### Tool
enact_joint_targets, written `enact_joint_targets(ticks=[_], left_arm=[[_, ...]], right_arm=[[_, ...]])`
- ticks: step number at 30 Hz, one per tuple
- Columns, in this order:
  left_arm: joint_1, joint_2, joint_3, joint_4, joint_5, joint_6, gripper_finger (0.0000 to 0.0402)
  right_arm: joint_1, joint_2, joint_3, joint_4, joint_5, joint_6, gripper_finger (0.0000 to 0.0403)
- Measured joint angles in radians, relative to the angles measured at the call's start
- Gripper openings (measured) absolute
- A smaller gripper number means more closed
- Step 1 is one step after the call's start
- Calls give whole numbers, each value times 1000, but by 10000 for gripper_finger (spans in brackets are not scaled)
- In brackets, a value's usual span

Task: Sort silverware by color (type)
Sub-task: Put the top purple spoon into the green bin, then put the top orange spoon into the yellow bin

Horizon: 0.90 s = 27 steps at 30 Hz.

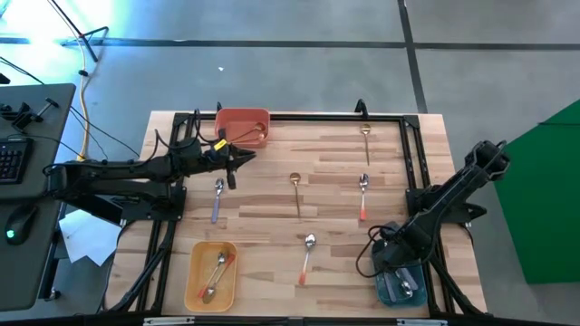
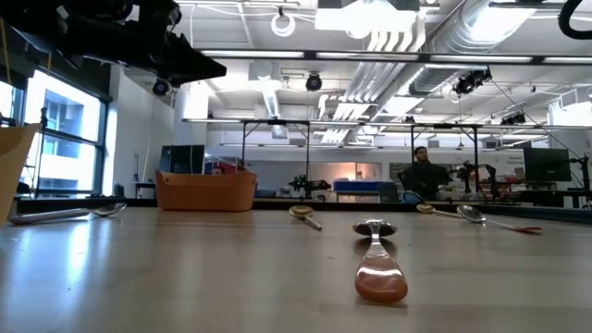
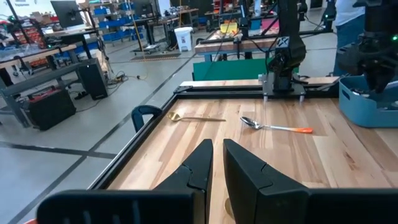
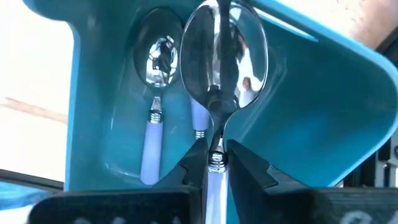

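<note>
My left gripper (image 1: 237, 159) hangs empty just in front of the red bin (image 1: 243, 127), which holds two gold spoons (image 1: 256, 136); its fingers (image 3: 217, 144) stand a narrow gap apart. My right gripper (image 1: 400, 263) is shut on a purple-handled spoon (image 4: 222, 56) above the teal bin (image 1: 401, 288), where two more purple-handled spoons (image 4: 155, 93) lie. On the table lie a purple-handled spoon (image 1: 217, 199), two gold spoons (image 1: 295, 192) (image 1: 365, 136) and two orange-handled spoons (image 1: 362, 196) (image 1: 306, 256). My right gripper pinches the spoon's pale purple handle (image 4: 216, 171) between its two fingers, just behind the metal neck. The fingers lie along the spoon, and its bowl (image 4: 224, 53) sticks out past the fingertips. The spoon is lifted clear above the teal bin's inside (image 4: 298, 106).
A yellow bin (image 1: 211, 274) near the front left holds orange-handled spoons. A black frame (image 1: 412, 154) runs around the wooden table top. A keyboard and mouse sit on a desk (image 1: 18, 163) off the table's left. A person (image 2: 421, 171) stands far behind.
</note>
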Motion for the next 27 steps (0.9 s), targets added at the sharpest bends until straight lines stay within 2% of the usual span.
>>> enact_joint_targets(ticks=[6,10,16,19,22,24,27], left_arm=[[0,-113,0,-94,0,-1,30],[-11,-178,0,-167,-1,-17,30],[-53,-194,0,-190,0,-20,30],[-69,-193,0,-190,-1,-19,30],[-74,-193,0,-187,-6,-19,30],[-74,-193,0,-186,-8,-19,30],[-74,-193,0,-194,-8,-24,30]], right_arm=[[0,0,51,-60,1,-80,50],[-8,0,124,-167,16,-132,87],[-33,0,250,-325,74,-196,142],[-62,0,308,-389,147,-261,148],[-115,0,358,-429,273,-325,149],[-166,0,375,-447,361,-368,149],[-267,0,366,-447,427,-474,149]])
